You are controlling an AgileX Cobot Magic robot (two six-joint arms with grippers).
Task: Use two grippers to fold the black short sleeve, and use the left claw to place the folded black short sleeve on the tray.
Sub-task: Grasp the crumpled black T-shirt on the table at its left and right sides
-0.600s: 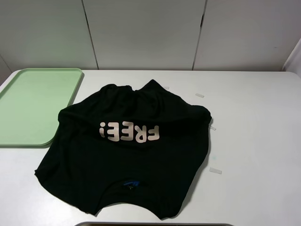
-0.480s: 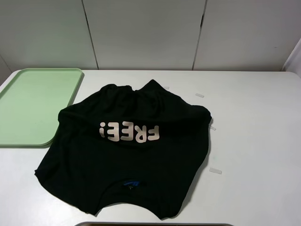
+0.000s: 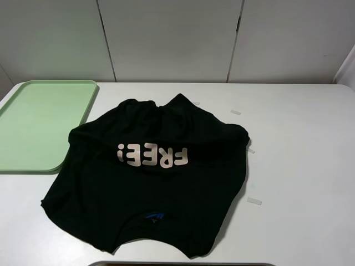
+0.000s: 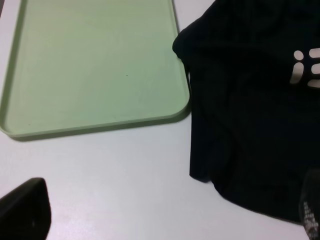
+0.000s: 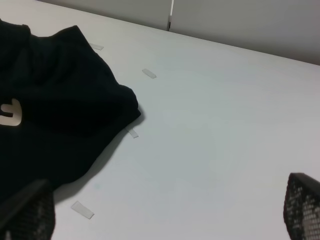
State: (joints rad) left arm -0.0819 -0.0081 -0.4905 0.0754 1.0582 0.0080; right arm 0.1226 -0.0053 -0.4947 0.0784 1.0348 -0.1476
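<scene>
Exterior high: black short sleeve (image 3: 150,183) touches tray (image 3: 39,122) rim; left tool (image 4: 167,217), right tool (image 5: 165,212) spread (wide)

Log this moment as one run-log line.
phase: pre-fold | black T-shirt: unfolded, rumpled on white table, FREE! lettering up | mint-green tray: empty, beside shirt | left gripper: open, holding nothing | right gripper: open, holding nothing

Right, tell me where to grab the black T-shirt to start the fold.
Probably the two near corners of the black short sleeve, either side of the blue neck label, coming in low from the near edge: it lies flat, and those corners sit free on the table.
</scene>
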